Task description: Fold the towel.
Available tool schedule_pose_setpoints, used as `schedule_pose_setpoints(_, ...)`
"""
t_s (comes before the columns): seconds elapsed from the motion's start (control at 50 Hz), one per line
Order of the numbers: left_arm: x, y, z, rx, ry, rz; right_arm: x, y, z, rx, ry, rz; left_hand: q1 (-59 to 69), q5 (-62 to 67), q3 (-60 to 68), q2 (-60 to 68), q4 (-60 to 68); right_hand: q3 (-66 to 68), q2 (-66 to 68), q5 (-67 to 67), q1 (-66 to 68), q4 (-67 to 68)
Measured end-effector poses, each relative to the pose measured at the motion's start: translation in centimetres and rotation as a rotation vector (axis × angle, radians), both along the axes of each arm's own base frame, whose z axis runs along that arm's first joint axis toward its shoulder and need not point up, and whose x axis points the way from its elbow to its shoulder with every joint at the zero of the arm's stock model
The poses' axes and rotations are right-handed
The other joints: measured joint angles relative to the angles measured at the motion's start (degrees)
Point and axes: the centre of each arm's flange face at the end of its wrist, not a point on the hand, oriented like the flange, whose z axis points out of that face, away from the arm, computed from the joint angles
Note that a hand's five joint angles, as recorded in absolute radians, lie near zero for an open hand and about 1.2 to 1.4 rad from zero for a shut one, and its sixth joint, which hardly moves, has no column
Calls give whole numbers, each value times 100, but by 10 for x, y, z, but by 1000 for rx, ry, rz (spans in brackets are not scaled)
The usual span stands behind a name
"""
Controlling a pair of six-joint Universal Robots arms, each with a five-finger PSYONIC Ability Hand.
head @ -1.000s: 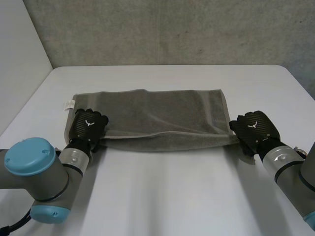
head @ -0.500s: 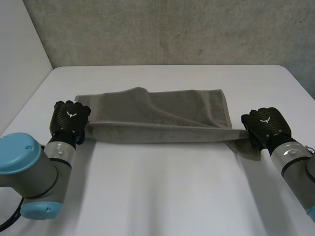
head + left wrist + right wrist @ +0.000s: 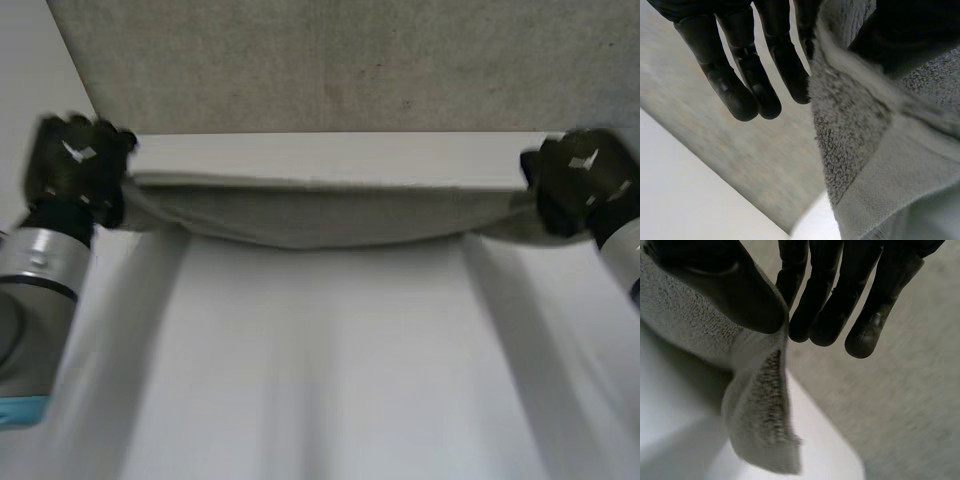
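While the white rectangular table (image 3: 330, 380) lies beneath, the grey terry-cloth towel (image 3: 320, 215) hangs taut from left to right above its far part, sagging mid-span; the left hand (image 3: 75, 165) and right hand (image 3: 580, 180), both held high, each pinch one end between thumb and straight fingers

My left hand (image 3: 75, 165) is positioned far out to my left, back of hand facing the head view. My right hand (image 3: 575, 180) mirrors it far to my right, level with it. My left arm (image 3: 40, 290) and right arm (image 3: 625, 250) reach forward, well apart.

Left hand: the thumb pinches one end of the towel (image 3: 865, 150) against the nearest finger. The other fingers (image 3: 740, 75) are extended, side by side.

Right hand: the thumb (image 3: 725, 285) clamps the other end against the nearest finger. The remaining fingers (image 3: 840, 300) are straight and close together.
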Motion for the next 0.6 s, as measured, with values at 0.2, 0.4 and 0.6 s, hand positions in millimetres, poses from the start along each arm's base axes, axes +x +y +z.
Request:
schedule_pose_setpoints(0.2, 11, 38, 39, -18, 65, -41, -5, 34, 73, -74, 54, 59, 0, 1, 3, 0, 0, 0, 0, 1, 0, 0)
schedule_pose_setpoints(0.4, 8, 45, -3, 132, 17, -96, -5, 34, 43, 21, 233, 110, 0, 2, 5, 0, 0, 0, 0, 0, 0, 0)
schedule_pose_setpoints(0.6, 5, 21, -57, 285, -49, -102, 1, 0, -12, 170, 268, 137, 1, 2, 7, 1, 0, 0, 1, 0, 0, 0)
